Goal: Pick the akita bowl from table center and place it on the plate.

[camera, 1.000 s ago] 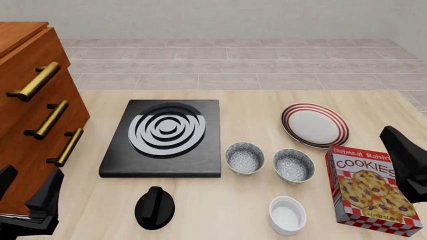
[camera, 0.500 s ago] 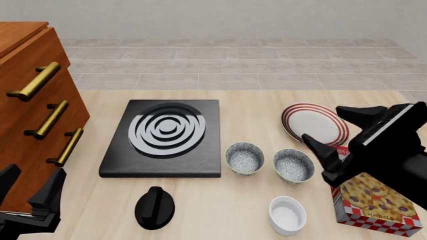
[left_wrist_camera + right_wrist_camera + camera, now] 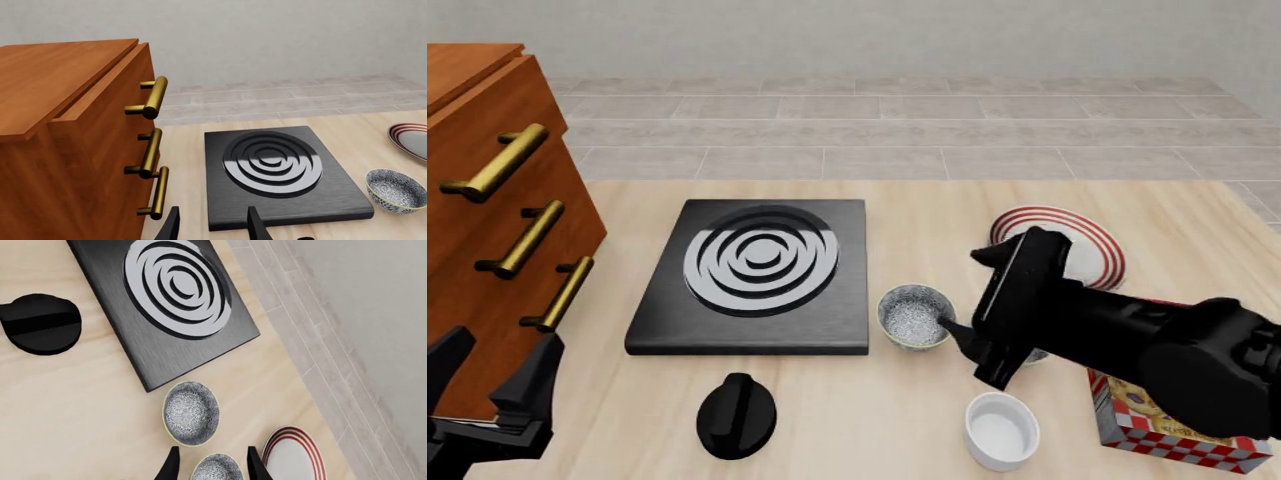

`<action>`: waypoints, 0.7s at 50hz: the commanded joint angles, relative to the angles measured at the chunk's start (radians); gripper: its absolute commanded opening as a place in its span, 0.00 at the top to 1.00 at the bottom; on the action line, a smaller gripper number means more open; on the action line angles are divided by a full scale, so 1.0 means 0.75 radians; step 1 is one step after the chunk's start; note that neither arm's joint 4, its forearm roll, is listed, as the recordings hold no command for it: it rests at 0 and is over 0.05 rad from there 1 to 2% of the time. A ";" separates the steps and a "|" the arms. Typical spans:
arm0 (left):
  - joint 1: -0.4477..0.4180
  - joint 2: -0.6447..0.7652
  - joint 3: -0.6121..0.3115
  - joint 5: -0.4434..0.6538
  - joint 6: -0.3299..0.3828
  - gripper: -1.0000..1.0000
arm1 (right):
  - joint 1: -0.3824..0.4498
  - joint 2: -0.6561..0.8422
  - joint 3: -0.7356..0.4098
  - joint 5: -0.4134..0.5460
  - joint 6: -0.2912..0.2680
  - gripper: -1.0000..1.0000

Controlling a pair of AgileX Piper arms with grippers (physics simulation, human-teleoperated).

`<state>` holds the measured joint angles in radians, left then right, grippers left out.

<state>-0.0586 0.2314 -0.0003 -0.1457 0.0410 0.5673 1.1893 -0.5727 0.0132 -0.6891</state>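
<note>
Two look-alike speckled bowls stand side by side. The akita bowl [image 3: 916, 316] [image 3: 191, 413] [image 3: 397, 191] is the one nearer the table's middle, just right of the stove slab. Its twin [image 3: 217, 471] stands toward the red-ringed plate [image 3: 1084, 243] [image 3: 293, 454]. My right gripper [image 3: 972, 295] [image 3: 212, 467] hangs open above the twin and hides it in the front view. In the right wrist view the twin shows between the fingers. The akita bowl lies just beyond the fingertips. My left gripper [image 3: 494, 365] [image 3: 212, 227] is open and empty at the near left.
A black stove slab [image 3: 758, 272] lies left of the bowls, with a black knob [image 3: 737, 415] in front of it. A white ramekin [image 3: 1002, 430] and a cookie box [image 3: 1174, 425] sit at the near right under my right arm. A wooden drawer cabinet [image 3: 494, 200] fills the left side.
My right arm has swung in from the right edge, leftward past the cookie box and plate, and now covers the right-hand bowl. The left arm has barely moved.
</note>
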 commanded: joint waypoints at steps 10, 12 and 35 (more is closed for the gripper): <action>-0.003 0.029 0.000 -0.010 -0.007 0.00 | 0.071 0.325 -0.103 0.021 -0.165 0.00; -0.001 0.028 0.000 -0.009 -0.008 0.00 | 0.074 0.354 -0.103 0.025 -0.176 0.00; 0.004 0.027 0.000 -0.001 -0.014 0.00 | 0.043 0.532 -0.162 -0.003 -0.278 0.00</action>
<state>-0.0565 0.2517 -0.0002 -0.1489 0.0316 0.6085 1.5342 -0.6736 0.0171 -0.8652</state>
